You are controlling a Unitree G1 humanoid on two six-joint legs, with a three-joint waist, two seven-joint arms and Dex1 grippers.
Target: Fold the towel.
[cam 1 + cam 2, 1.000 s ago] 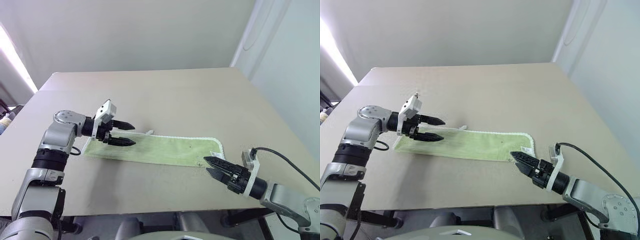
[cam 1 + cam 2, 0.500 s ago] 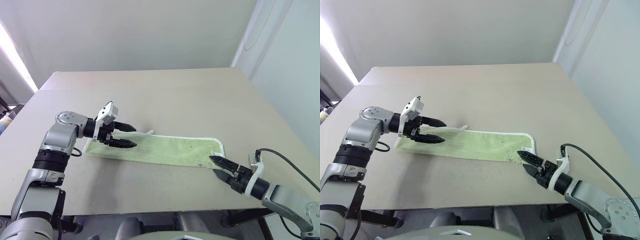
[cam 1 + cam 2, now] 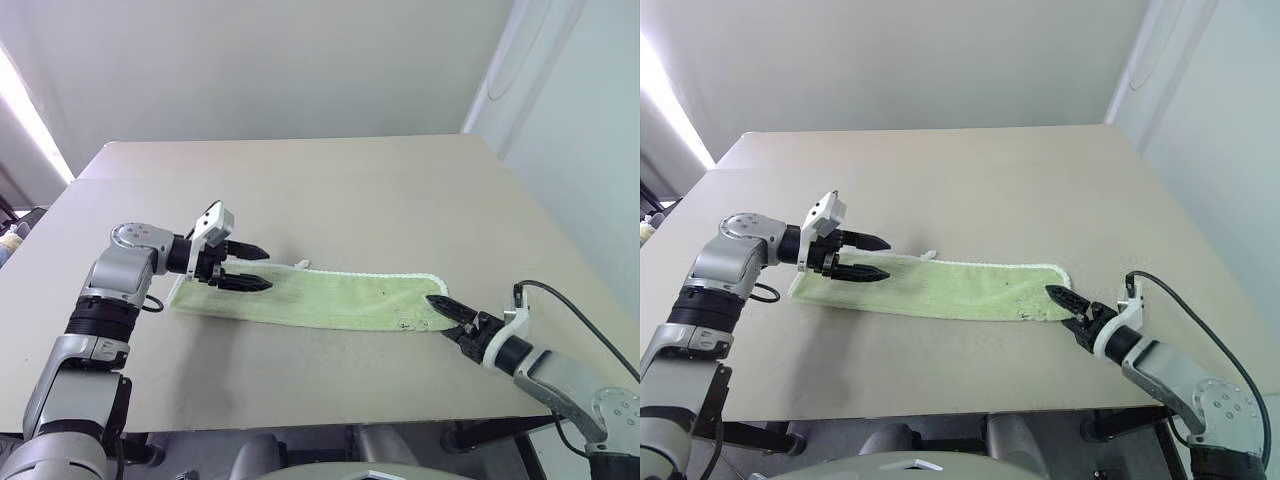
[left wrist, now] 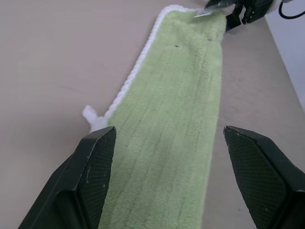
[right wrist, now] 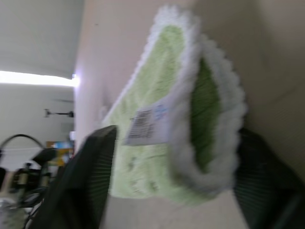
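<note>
The towel (image 3: pixel 320 298) lies flat on the table (image 3: pixel 330 190) as a long, narrow pale green strip, already doubled lengthwise, running from about 9 o'clock to 3 o'clock across the near half of the tabletop. A white stitched border (image 4: pixel 138 71) follows its far long edge, and a small white loop (image 3: pixel 300 265) sticks out from that edge near its middle. A tiny dark speck (image 4: pixel 177 46) sits on the green pile toward the right end.

Left gripper (image 3: pixel 250 269) – positioned over the towel's left end, pointing toward 3 o'clock along the strip. Its two black fingers (image 4: pixel 97 157) stand wide apart, one to each side of the cloth's width in the left wrist view, gripping nothing. Whether the tips touch the fabric cannot be told.

Right gripper (image 3: pixel 1065 303) – at the towel's right end, low to the table, pointing toward 10 o'clock. In the right wrist view its fingers (image 5: pixel 97 167) stand on either side of the thick, rounded end of the towel, where the two layers curl open and a white printed label (image 5: pixel 147 125) hangs. The fingers are partly apart with the cloth end between them; a firm clamp on the fabric cannot be confirmed.

The right gripper also appears at the far end of the strip in the left wrist view.
</note>
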